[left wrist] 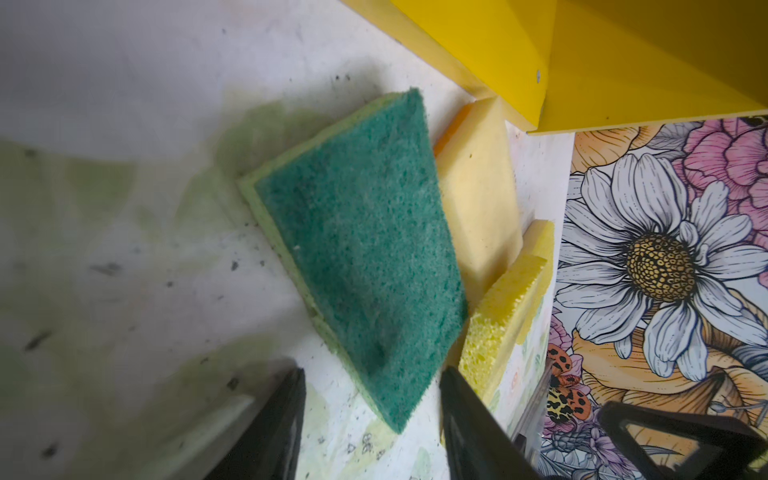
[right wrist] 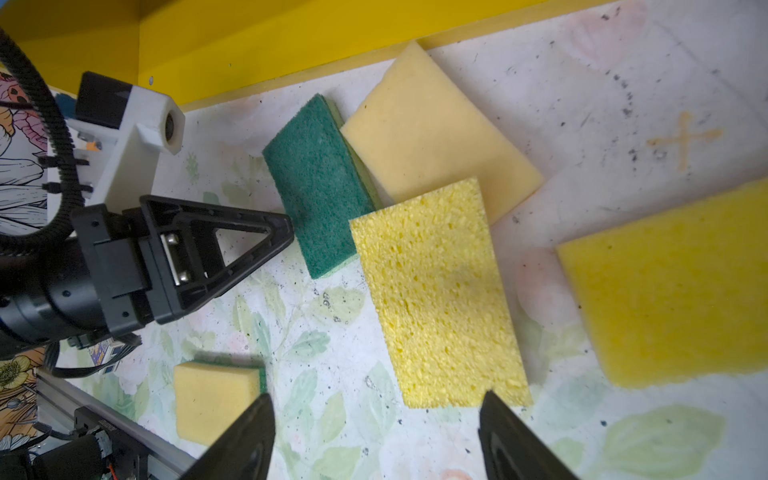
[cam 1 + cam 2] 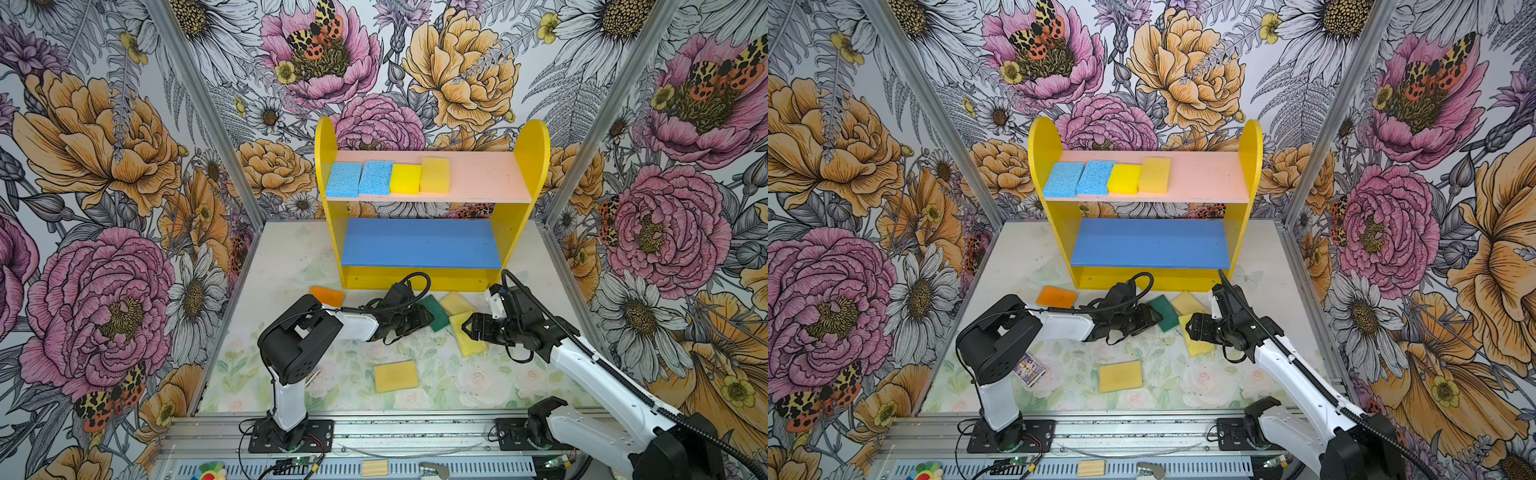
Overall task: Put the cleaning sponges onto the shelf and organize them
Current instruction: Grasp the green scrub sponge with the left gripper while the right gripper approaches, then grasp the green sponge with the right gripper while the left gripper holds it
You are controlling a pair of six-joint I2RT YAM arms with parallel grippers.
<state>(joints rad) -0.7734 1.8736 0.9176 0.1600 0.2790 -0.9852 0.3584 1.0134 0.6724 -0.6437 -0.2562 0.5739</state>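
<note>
Bright, even light; the green sponge [image 1: 361, 249] casts a soft shadow. Near tabletop [image 1: 83, 249] blurs; top views bow at edges.

Green sponge [image 1: 365, 257]: rough, fibrous scouring face, matt, on pale fine foam.
Porous sponge [image 2: 440, 291]: yellow, open-celled, pitted, matt.
Pale sponge [image 2: 436, 129]: fine-grained foam, smooth, matt.
Blue sponges [image 3: 343, 179]: coarse-pored.
Shelf [image 3: 536, 158]: painted boards, smooth, slight sheen.
Table [image 2: 582, 83]: printed floral sheet, matt, scuffed, speckled with dark grit.
Rail [image 3: 415, 432]: bare ribbed metal, dull.
Arm shell [image 3: 357, 326]: glossy white plastic.
Walls [image 3: 104, 166]: printed floral covering, matt.
</note>
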